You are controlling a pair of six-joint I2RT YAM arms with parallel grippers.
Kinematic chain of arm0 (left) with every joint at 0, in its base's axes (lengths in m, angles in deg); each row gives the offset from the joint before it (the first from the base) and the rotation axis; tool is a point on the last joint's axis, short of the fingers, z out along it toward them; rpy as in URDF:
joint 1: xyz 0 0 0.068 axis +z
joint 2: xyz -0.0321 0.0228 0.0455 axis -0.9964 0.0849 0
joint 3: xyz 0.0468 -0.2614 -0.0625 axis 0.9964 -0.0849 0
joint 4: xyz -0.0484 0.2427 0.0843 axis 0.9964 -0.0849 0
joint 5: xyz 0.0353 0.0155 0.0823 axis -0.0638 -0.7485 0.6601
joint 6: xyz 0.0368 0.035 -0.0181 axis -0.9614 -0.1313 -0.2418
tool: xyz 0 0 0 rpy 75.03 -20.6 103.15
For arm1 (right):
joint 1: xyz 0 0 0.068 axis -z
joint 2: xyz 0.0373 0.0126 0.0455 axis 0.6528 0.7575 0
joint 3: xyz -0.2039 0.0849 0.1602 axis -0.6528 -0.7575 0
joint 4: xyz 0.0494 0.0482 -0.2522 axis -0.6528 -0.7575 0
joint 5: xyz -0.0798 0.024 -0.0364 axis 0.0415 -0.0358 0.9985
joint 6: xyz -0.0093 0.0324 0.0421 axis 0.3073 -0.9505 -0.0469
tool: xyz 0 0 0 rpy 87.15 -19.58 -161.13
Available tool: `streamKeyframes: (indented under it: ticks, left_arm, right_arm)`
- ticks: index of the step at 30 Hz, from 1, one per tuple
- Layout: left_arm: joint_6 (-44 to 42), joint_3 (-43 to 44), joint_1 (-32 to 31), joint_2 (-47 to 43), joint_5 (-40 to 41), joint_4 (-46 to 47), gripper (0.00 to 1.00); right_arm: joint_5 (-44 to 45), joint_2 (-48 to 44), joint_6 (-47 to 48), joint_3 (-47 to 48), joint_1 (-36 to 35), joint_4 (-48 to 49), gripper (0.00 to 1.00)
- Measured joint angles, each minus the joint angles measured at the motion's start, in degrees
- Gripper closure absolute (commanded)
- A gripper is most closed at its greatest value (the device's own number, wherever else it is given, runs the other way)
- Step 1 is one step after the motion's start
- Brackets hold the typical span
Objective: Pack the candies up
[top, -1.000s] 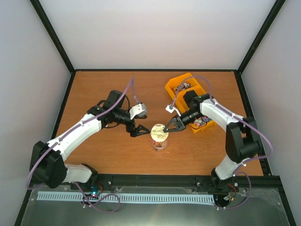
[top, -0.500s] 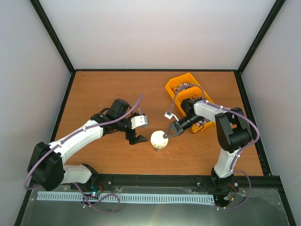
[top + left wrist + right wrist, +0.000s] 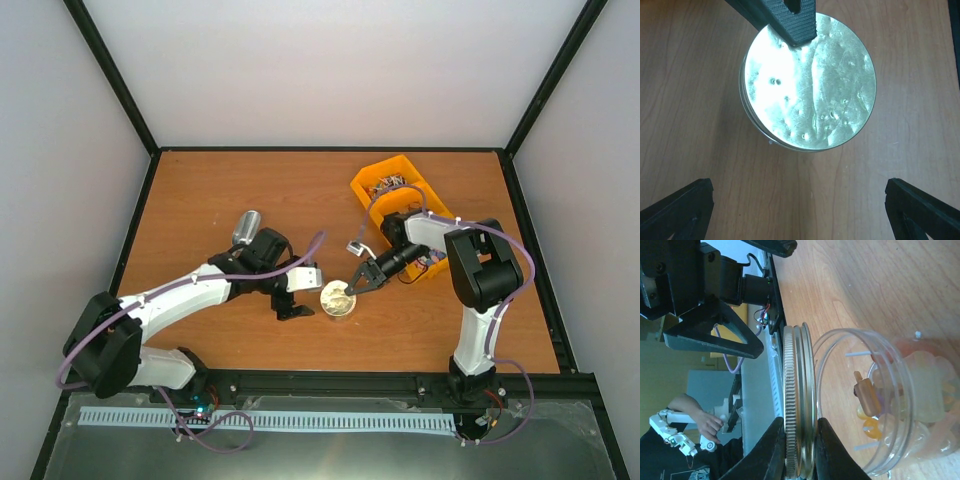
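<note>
Capping looks to be the step in hand: the candies (image 3: pixel 866 394) already lie inside the clear jar (image 3: pixel 855 335), which stands just 6 o'clock of the table (image 3: pixel 200 190) centre. The metal lid (image 3: pixel 810 82) is at the jar mouth (seated or not, cannot tell), pinched by its rim in the right gripper (image 3: pixel 800 435), set at 2 o'clock of the jar. The left gripper (image 3: pixel 800 215) sits at 9 o'clock of the jar, jaws spread wide, holding nothing. Yellow bin (image 3: pixel 365 185) at 1 o'clock. Next, by my judgement: level the lid on the threads and turn it — left jaws closing on the jar to brace it.
</note>
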Motion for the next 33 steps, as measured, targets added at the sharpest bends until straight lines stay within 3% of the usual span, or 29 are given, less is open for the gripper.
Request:
streamKeyframes:
  ticks: [25, 33]
  left_arm:
    - [1.7, -3.43, -5.31, 4.46, 8.52, 9.9, 0.17]
    - [3.5, -3.43, -8.15, 6.6, 10.73, 11.8, 0.2]
  right_arm:
    - [2.62, 0.33, -3.63, 1.36, 0.0, 2.86, 0.95]
    - [3.3, 0.31, -4.28, 1.84, 0.24, 3.23, 0.89]
